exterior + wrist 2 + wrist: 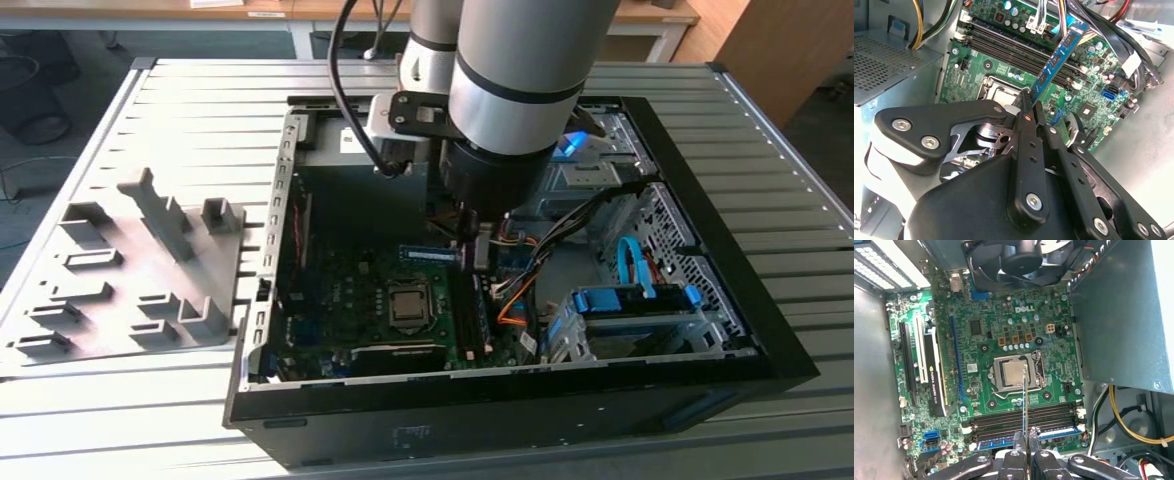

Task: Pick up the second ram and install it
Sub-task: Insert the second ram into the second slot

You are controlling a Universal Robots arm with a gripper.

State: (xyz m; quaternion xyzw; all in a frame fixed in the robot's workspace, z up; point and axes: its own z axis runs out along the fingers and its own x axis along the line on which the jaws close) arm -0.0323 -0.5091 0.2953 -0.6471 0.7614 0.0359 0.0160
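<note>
My gripper (470,248) reaches down into the open computer case (694,400) and is shut on the second ram (430,253), a narrow blue-green strip. In the second wrist view the ram (1059,55) sticks out from between the black fingers (1026,130) and hangs tilted above the motherboard. The first wrist view shows the ram (1025,390) edge-on, held by the gripper (1026,436) crosswise above the long black memory slots (1024,416). A blue strip (1004,441) lies along the slot row closest to the fingers. The ram is not seated in any slot.
Around the slots are the processor socket (1014,372), a black fan (1019,255), the grey power supply box (1124,315), and loose cables (534,270). Blue drive brackets (634,300) fill the case's right in the exterior view. A grey fixture tray (134,270) lies outside the case.
</note>
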